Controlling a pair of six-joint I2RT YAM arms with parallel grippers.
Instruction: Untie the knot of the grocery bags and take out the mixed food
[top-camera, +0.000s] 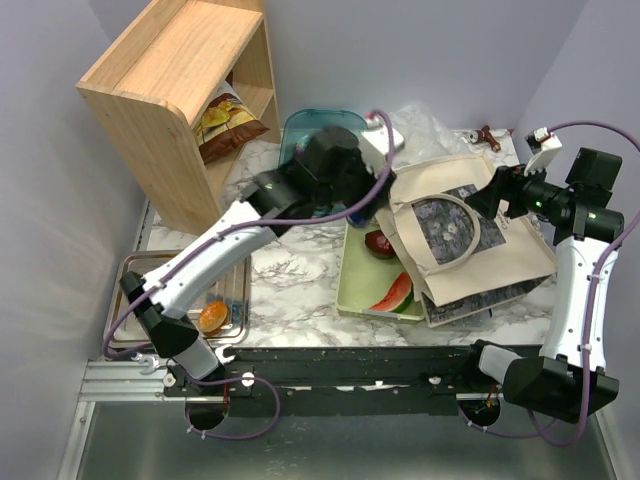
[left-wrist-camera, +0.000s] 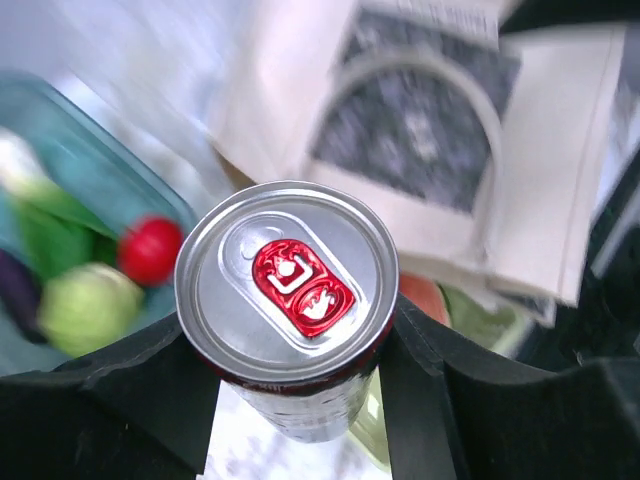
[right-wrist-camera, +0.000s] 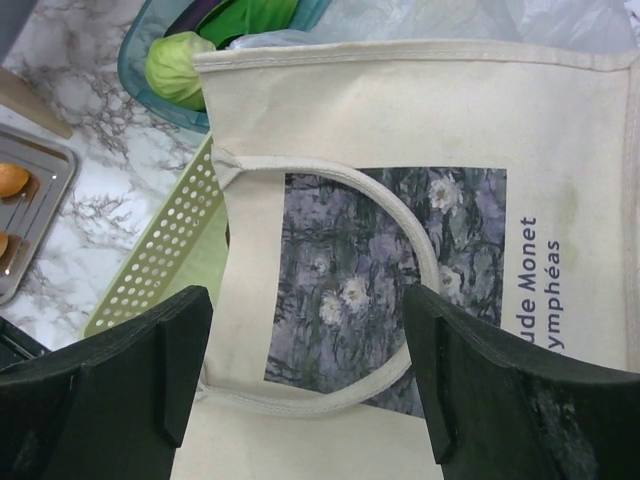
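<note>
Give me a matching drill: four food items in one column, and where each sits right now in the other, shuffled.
1 can
2 watermelon wedge
3 chips bag
4 bread roll

A on the metal tray
B in the left gripper
C in the green basket
D in the wooden shelf

Pairs: 1-B, 2-C, 3-D, 4-A

Top view: high and behind the arm bases, looking down and forward over the whole desk (top-camera: 290, 280).
Left wrist view: steeply downward, very close on a can (left-wrist-camera: 287, 280) top, background blurred.
Right wrist view: downward, close over the tote bag (right-wrist-camera: 400, 110).
All three share the tote and the teal bin (top-camera: 300, 130).
</note>
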